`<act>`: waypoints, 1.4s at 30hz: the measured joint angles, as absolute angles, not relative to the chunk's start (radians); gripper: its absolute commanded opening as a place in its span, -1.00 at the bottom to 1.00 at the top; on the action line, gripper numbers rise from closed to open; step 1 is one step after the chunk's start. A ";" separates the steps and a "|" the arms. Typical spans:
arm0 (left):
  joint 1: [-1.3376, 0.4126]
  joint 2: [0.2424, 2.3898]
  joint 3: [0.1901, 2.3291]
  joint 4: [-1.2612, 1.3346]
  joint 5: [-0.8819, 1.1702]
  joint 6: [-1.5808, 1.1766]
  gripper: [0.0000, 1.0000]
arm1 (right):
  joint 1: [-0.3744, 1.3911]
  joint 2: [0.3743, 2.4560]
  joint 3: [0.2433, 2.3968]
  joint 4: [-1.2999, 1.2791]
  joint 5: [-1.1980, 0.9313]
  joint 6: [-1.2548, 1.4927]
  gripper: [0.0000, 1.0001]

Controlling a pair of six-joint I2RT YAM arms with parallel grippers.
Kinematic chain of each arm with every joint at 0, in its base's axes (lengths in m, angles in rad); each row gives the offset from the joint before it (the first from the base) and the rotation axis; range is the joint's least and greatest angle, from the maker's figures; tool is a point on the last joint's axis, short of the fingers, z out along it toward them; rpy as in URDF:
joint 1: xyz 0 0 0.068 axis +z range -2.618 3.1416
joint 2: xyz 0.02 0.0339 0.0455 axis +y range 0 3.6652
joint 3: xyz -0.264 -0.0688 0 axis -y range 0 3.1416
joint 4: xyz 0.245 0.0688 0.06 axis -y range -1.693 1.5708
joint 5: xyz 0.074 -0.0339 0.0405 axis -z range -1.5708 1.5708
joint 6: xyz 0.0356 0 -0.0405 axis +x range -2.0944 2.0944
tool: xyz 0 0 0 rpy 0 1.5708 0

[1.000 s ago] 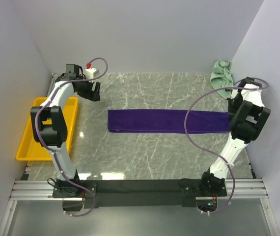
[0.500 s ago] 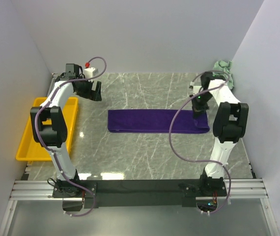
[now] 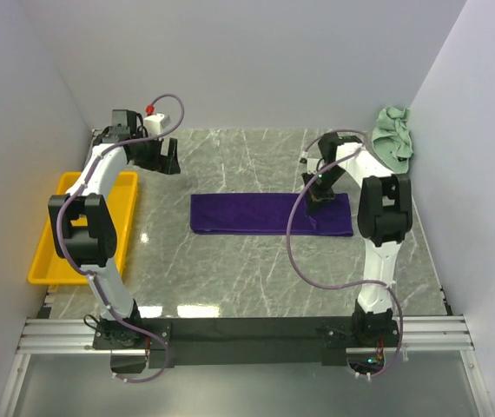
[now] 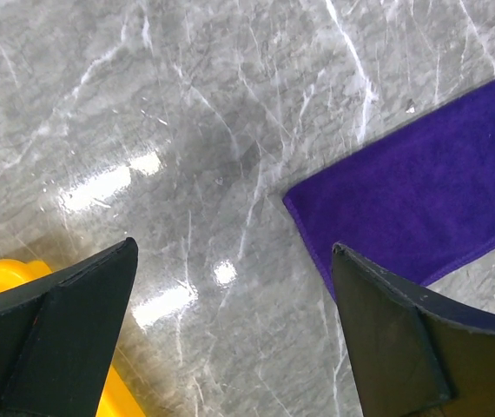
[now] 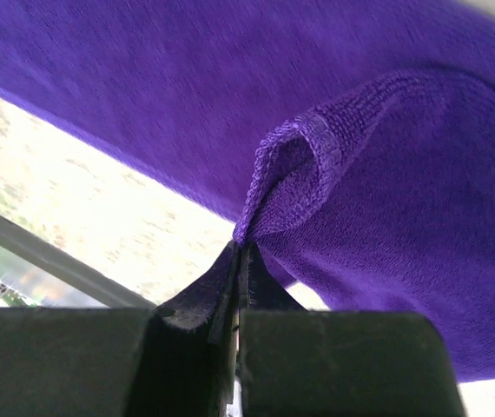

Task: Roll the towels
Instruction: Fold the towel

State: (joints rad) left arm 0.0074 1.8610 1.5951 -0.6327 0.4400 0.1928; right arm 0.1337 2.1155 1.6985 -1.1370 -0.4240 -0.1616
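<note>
Fingers of the right gripper (image 5: 239, 261) are pressed tight together on a hemmed edge of the purple towel (image 5: 378, 217), which puckers up between them. From overhead, the right arm rises from its base, bends at the elbow and doubles back leftward, so that its gripper (image 3: 321, 196) points down over the right end of the purple towel (image 3: 256, 214). That towel lies as a flat strip across the middle of the marble table (image 3: 230, 269).

The left arm stretches along the left side, above the yellow tray (image 3: 46, 261), with the left gripper (image 3: 168, 160) near the far edge. Its fingers stand wide apart with nothing between them, well clear of the towel's left end.

The right wrist hides the pinch from above, so how far the end is folded cannot be told. The mint towel (image 3: 393, 137) sits crumpled in the far right corner, its outline unreadable. The background in the right wrist view is blurred and washed out.
</note>
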 measured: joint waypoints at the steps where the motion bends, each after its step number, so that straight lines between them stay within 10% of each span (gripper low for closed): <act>1: 0.008 1.861 1.593 -0.632 0.440 0.192 0.99 | 0.140 2.129 1.710 -1.135 -0.432 -0.159 -1.00; 14: 0.007 1.861 1.585 -0.633 0.434 0.170 0.99 | 0.155 2.186 1.771 -1.121 -0.459 -0.140 -1.00; 20: -0.002 1.859 1.561 -0.636 0.432 0.179 0.94 | 0.159 2.234 1.803 -1.127 -0.478 -0.140 -0.28; 30: -0.181 1.783 1.421 -0.708 0.451 0.246 -0.85 | 0.065 2.186 1.888 -1.191 -0.448 -0.229 -0.44; 42: -0.324 2.025 1.478 -0.772 0.446 0.199 -0.99 | -0.069 2.151 1.705 -1.088 -0.154 -0.342 -0.73</act>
